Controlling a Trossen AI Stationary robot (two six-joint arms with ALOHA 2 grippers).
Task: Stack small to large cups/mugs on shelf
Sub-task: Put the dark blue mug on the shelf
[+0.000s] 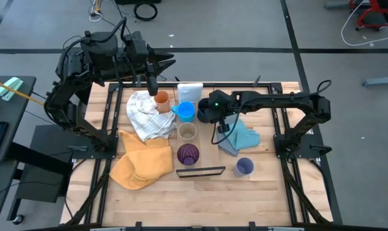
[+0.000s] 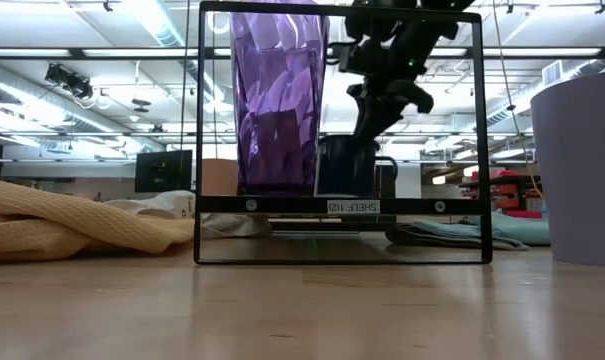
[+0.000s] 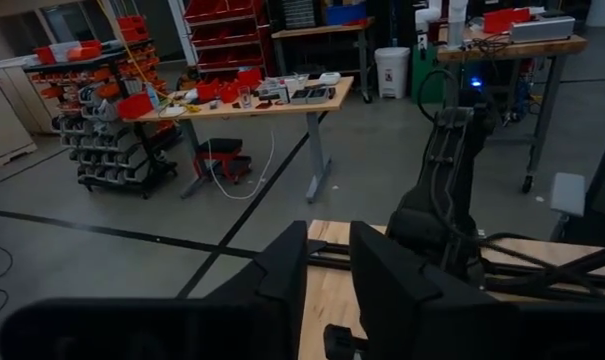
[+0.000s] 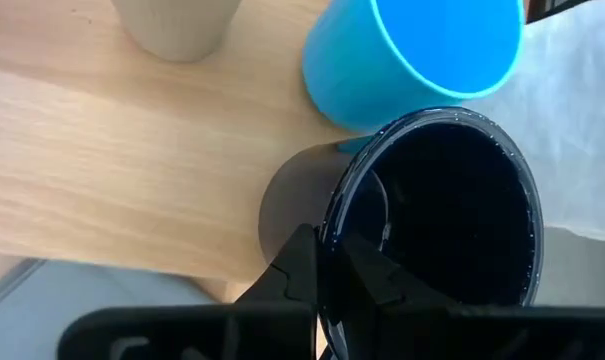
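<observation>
The shelf point(image 1: 189, 122) is a narrow plank with a black frame point(image 2: 339, 205) at its near end. On it stand the light blue mug point(image 1: 186, 111), the tan cup point(image 1: 188, 131) and the dark purple tumbler point(image 1: 188, 154). The navy mug point(image 1: 206, 113) is beside the light blue mug point(image 4: 412, 50), and my right gripper point(image 4: 327, 265) is shut on it. The orange cup point(image 1: 161, 99) sits by the white cloth. The lavender cup point(image 1: 244, 167) stands on the table, right of the frame. My left gripper point(image 3: 329, 270) waits high over the far left edge, fingers slightly apart. My right gripper pinches the navy mug's rim point(image 4: 334, 215). One finger is inside the mug and one point(image 4: 292, 265) is outside against its wall. The fingers come from above, slanting in from the table's right. The frame's bar hides the mug's base point(image 2: 347, 165) in the low view.
A white cloth point(image 1: 145, 115) and a yellow cloth point(image 1: 139, 160) lie left of the shelf. A blue cloth point(image 1: 242, 138) lies to its right, under my right arm. A small white cloth lies at the shelf's far end. Bare tabletop point(image 1: 200, 199) runs along the near edge.
</observation>
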